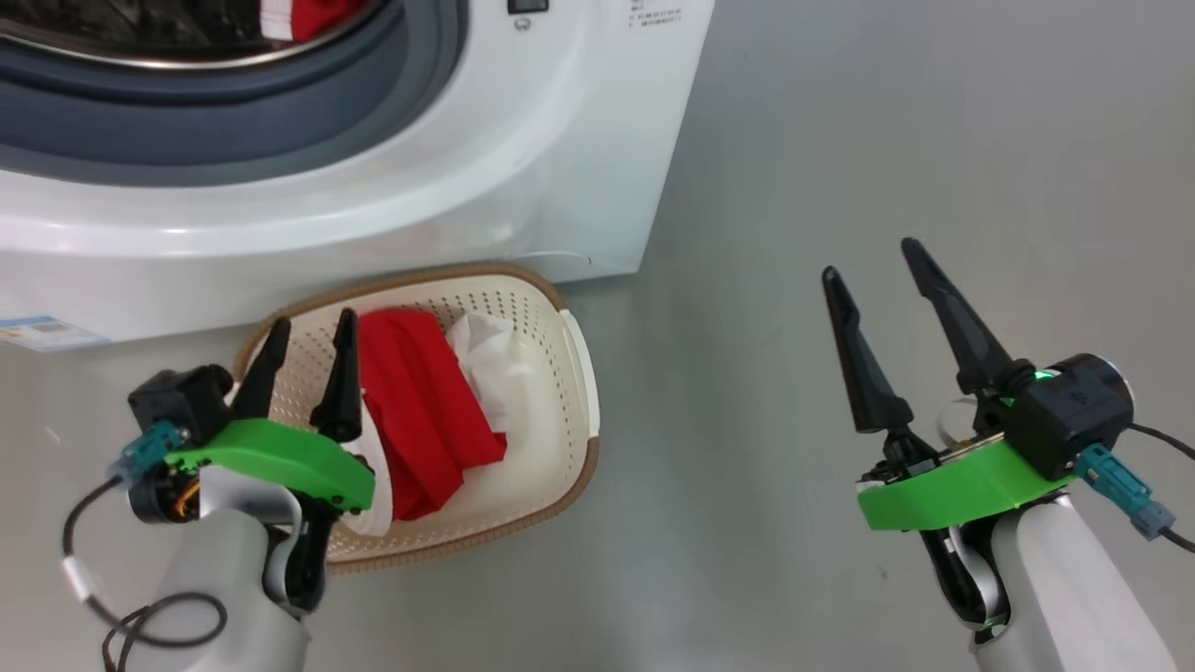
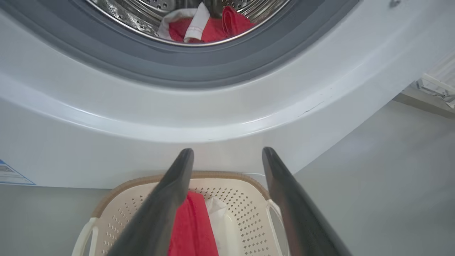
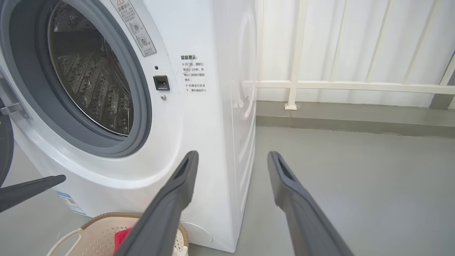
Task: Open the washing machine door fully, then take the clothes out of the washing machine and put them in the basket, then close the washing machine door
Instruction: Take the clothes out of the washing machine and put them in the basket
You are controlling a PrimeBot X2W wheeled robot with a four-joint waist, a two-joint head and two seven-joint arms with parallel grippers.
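The washing machine [image 1: 523, 177] stands with its mouth uncovered; a sliver of the washing machine door [image 3: 4, 149] shows black at the left edge of the right wrist view, swung aside. Red and white clothes [image 2: 209, 25] lie in the drum. More red and white clothes [image 1: 425, 420] lie in the basket [image 1: 579, 373] on the floor against the machine's front. My left gripper [image 1: 313, 322] hangs open and empty over the basket's left half, its fingers [image 2: 170, 199] pointing at the machine. My right gripper [image 1: 870, 261] is open and empty over bare floor, to the right of the basket.
Grey floor [image 1: 887, 140] stretches to the right of the machine. A white railing [image 3: 295, 71] and a low kerb run behind it. A blue label [image 1: 37, 331] marks the machine's lower left corner. The left gripper's fingertip [image 3: 32, 188] shows in the right wrist view.
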